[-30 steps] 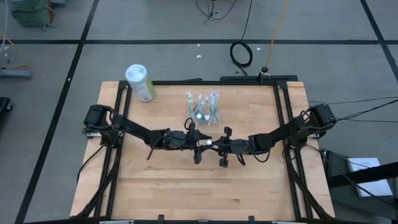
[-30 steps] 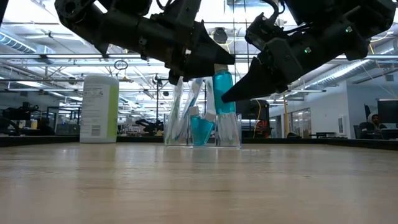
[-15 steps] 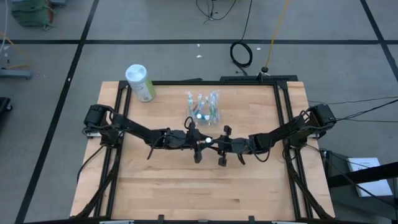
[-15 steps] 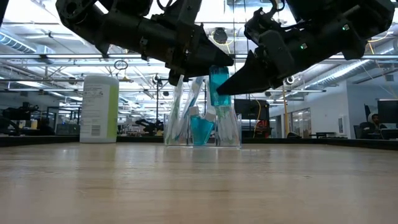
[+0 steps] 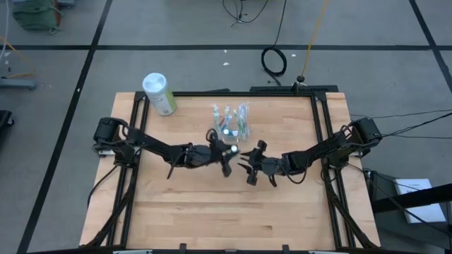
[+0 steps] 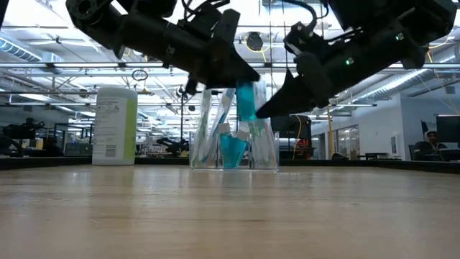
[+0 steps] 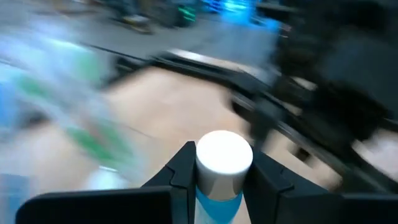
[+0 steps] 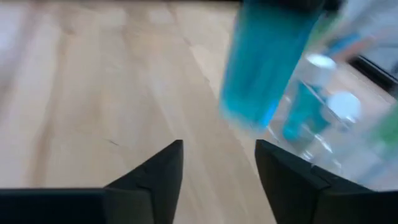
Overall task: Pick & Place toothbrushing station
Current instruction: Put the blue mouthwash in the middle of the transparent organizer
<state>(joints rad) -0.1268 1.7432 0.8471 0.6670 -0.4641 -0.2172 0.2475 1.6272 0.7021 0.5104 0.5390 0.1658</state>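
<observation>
The toothbrushing station (image 5: 229, 121) is a clear holder with toothbrushes and blue tubes, standing on its base at the table's far middle; it also shows in the low view (image 6: 233, 147). My left gripper (image 5: 227, 154) is just near of it, shut on a blue bottle with a white cap (image 6: 244, 101). My right gripper (image 5: 248, 166) is open and empty, close to the right of the bottle, which shows ahead of its fingers in the right wrist view (image 8: 267, 62). My left gripper pinches the blue bottle between its two fingers (image 7: 180, 171) at the neck just under the white cap (image 7: 224, 155). The fingers come from the table's left, slanting down. The bottle hangs below them, cap up, slightly tilted, clear of the table.
A pale-green cylinder with a white lid (image 5: 159, 92) stands at the table's far left corner, also in the low view (image 6: 115, 126). Bare wood (image 5: 233, 212) lies across the near half of the table.
My left gripper has carried the blue bottle a little toward the far edge, closer to the station, and the bottle has tipped from upright to a slight tilt. The gap between the bottle and my right gripper has widened.
</observation>
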